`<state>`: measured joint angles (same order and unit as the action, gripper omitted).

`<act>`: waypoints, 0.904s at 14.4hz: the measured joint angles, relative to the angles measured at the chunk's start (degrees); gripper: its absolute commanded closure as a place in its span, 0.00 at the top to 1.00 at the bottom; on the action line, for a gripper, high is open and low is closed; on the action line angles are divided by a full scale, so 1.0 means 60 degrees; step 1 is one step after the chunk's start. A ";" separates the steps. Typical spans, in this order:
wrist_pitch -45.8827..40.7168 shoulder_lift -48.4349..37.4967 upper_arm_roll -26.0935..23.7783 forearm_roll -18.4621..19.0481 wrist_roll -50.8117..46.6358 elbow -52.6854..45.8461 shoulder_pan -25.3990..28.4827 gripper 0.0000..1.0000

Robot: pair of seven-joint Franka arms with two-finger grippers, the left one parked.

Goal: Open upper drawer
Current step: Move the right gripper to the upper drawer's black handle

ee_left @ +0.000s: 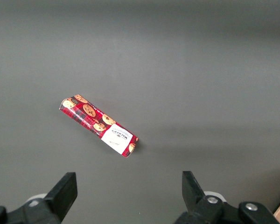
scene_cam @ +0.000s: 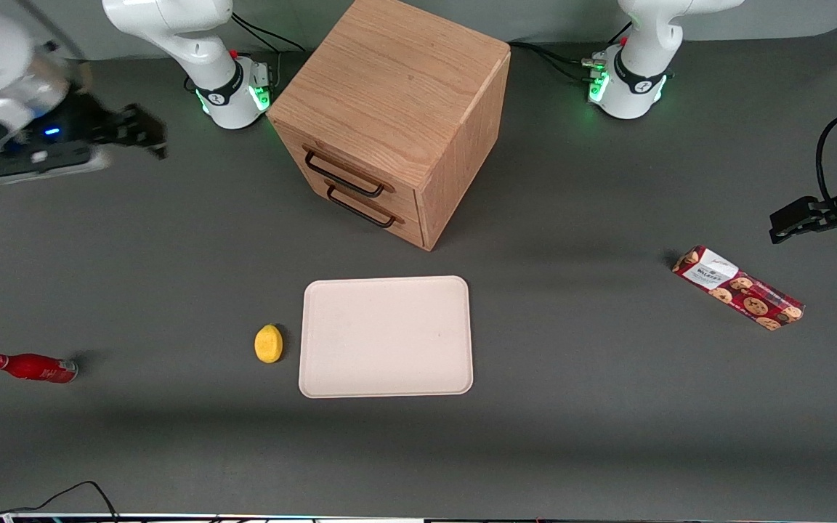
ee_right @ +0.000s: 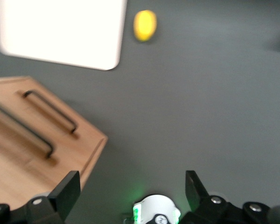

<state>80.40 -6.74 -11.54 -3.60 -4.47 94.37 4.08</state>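
The gripper (scene_cam: 146, 133) is hanging in the air near the working arm's end of the table, well apart from the cabinet (scene_cam: 389, 116), and its fingers (ee_right: 65, 191) are standing wide apart with nothing between them. Nothing is being held. The cabinet is sitting near the edge of the table where the arm bases stand, roughly midway along it, with its drawer fronts turned partly toward the working arm's end.

The upper drawer (scene_cam: 360, 174) is looking fully shut: its front is lying flush with the cabinet face, and its thin dark handle (scene_cam: 344, 171) is sitting untouched just above the matching handle of the lower drawer (scene_cam: 375, 211). The wrist camera is showing both handles (ee_right: 51, 112) side by side on the oak front, off to one side of the open fingers, not lined up between them.

So the task is reading as barely begun. By my judgement everything is left: closing the gap to the cabinet, lining the fingers around the upper handle rather than the lower one, clamping on, and pulling the drawer out.
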 measured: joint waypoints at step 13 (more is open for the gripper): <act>-0.0021 0.1481 -0.1498 -0.2101 0.5682 0.0027 0.0011 1.00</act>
<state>80.28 2.15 -20.53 -16.21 29.62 94.53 4.15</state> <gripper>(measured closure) 0.000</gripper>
